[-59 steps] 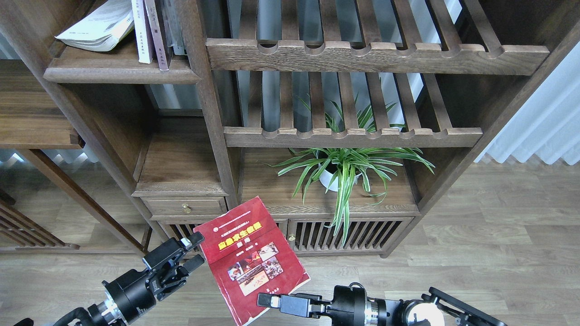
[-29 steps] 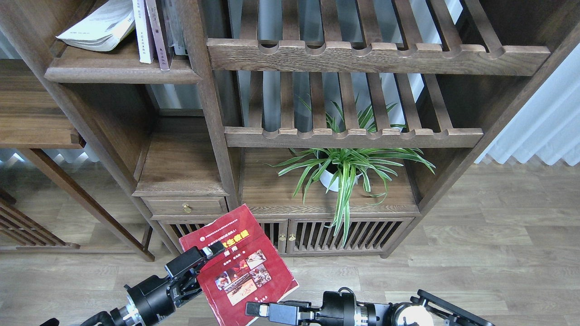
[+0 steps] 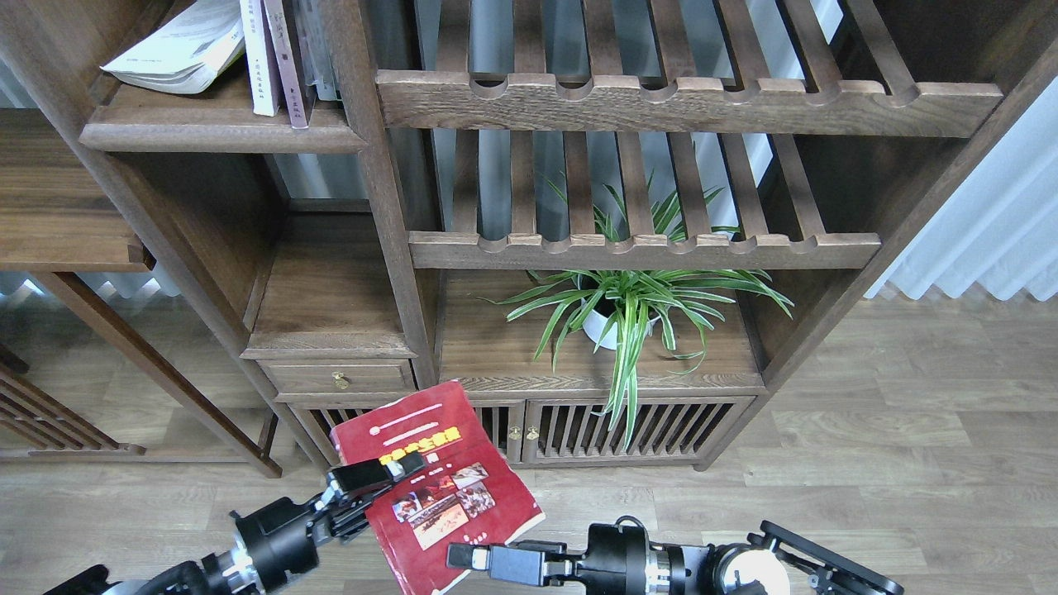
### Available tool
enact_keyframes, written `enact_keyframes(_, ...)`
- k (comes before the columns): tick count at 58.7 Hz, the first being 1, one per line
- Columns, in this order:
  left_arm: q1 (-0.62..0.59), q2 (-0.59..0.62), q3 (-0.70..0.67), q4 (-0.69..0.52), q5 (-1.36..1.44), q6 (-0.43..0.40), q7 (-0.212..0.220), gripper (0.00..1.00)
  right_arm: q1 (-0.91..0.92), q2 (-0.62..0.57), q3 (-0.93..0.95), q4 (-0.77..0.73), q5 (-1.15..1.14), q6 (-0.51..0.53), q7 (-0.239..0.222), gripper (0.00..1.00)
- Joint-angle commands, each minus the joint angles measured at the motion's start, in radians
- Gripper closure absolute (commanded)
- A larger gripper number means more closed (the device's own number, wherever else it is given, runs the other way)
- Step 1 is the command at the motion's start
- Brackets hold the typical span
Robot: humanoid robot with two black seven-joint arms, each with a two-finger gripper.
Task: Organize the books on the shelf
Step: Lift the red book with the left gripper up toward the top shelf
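Note:
The dark red book with photos (image 3: 442,496) is held low in front of the cabinet, cover up and tilted. My left gripper (image 3: 368,496) is closed on its left edge, with one finger (image 3: 376,476) lying across the cover. My right gripper (image 3: 471,558) grips its lower right edge. The plank shelf (image 3: 215,132) with the rounded front edge is at the top left. A white paperback (image 3: 178,45) lies slanted on it. The yellow-green book is out of view.
Thin pale upright volumes (image 3: 269,58) stand on the plank shelf beside a post (image 3: 372,165). Two slatted racks (image 3: 645,248) fill the right bay above a potted spider plant (image 3: 628,310). A small drawer (image 3: 335,378) and slatted doors (image 3: 636,430) are below.
My left gripper moved right and closed over the red book's left edge. The book sank a little, shifted left and tilted flatter. My right gripper shifted left with it.

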Motion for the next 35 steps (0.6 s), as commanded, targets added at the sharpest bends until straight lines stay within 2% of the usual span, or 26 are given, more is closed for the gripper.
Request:
enact_keyframes(1,0.001,0.053,-0.021,0.003,0.001,0.000,-0.021,1.00,-0.004,0.003,0.042,-0.040,-0.003,0.000,0.005,0.41)
enact_keyframes(2,0.001,0.056,-0.024,0.003,0.001,0.000,-0.021,1.00,-0.004,0.005,0.047,-0.046,-0.003,0.000,0.006,0.37)
enact_keyframes(3,0.001,0.059,-0.031,0.003,0.001,0.000,-0.023,1.00,-0.003,0.005,0.054,-0.056,-0.003,0.000,0.006,0.27)
enact_keyframes(4,0.001,0.061,-0.036,0.003,0.000,0.000,-0.023,1.00,0.001,0.005,0.056,-0.063,-0.003,0.000,0.006,0.21)
enact_keyframes(5,0.001,0.061,-0.048,0.003,0.000,0.000,-0.023,1.00,0.002,0.005,0.061,-0.072,-0.004,0.000,0.006,0.09)
enact_keyframes(7,0.003,0.062,-0.059,0.004,0.001,0.000,-0.023,1.00,0.004,0.005,0.062,-0.080,-0.003,0.000,0.006,0.01)
enact_keyframes(18,0.041,0.076,-0.159,0.000,0.026,0.000,-0.023,1.00,0.001,-0.015,0.151,-0.141,0.003,0.000,0.020,0.01)
enact_keyframes(28,0.085,0.077,-0.317,-0.010,0.193,0.000,-0.023,1.00,0.007,-0.009,0.200,-0.193,0.003,0.000,0.022,0.01)
enact_keyframes(35,0.134,0.077,-0.452,-0.071,0.314,0.000,-0.021,1.00,0.010,-0.002,0.214,-0.218,0.005,0.000,0.022,0.01)
